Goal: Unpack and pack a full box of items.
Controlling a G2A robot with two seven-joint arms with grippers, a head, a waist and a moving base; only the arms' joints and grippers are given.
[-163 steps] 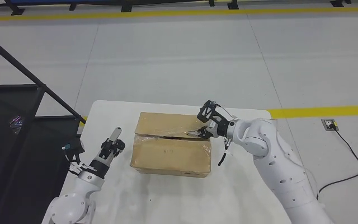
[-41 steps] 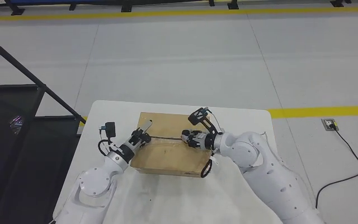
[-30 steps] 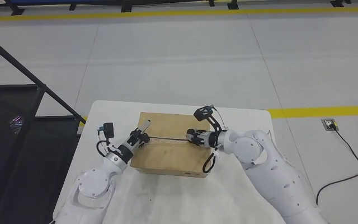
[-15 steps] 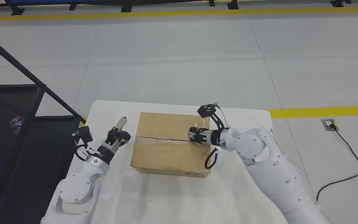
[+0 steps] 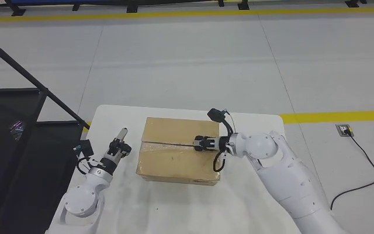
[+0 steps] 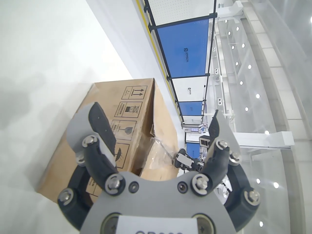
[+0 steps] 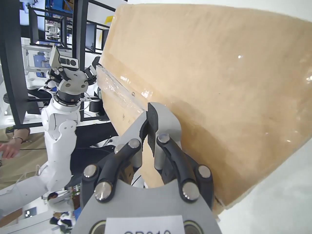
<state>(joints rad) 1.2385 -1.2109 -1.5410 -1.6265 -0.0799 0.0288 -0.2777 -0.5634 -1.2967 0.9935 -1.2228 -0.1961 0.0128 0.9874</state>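
Starting at the right claw [image 7: 149, 113]: fingers pressed together, tips down on the clear tape [image 7: 117, 91] that runs along the centre seam on top of the cardboard box [image 5: 175, 161] (whether any tape is caught between them, I can't tell). The box sits closed in the middle of the white worktop [image 5: 114, 120], flaps down, tape crumpled at the left end of the seam. Over on that side, the left claw [image 6: 155, 112] hangs with fingers spread wide, empty, pointing past the box's end face with its printed handling symbols, near it but not touching.
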